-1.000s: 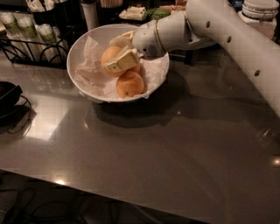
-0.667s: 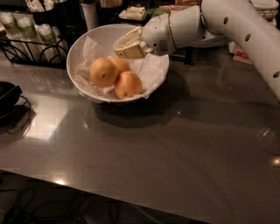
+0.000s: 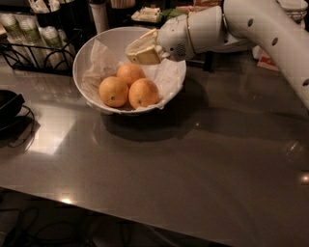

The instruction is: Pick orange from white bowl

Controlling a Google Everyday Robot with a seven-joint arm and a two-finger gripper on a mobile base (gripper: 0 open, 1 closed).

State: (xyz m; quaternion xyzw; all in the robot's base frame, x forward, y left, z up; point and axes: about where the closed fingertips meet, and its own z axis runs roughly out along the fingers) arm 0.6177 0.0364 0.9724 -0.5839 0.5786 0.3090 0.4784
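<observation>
The white bowl (image 3: pixel 91 53) stands at the back left of the table and is lined with crinkled white paper. Three oranges lie in it: one at the left (image 3: pixel 113 91), one at the front right (image 3: pixel 143 93) and one behind them (image 3: pixel 130 73). My gripper (image 3: pixel 141 53), cream-coloured at the end of the white arm (image 3: pixel 251 24), hovers over the back right of the bowl, just above the rear orange. Its fingers are slightly open and hold nothing.
The bowl stands on a dark glossy table (image 3: pixel 193 169). A black wire rack (image 3: pixel 34 53) with cups stands at the back left, a black object (image 3: pixel 7 108) at the left edge. Containers and packets (image 3: pixel 147 13) crowd the back edge.
My gripper has risen out of the bowl and moved back to the right, with no orange in it. The orange it covered now shows, so three oranges lie in view.
</observation>
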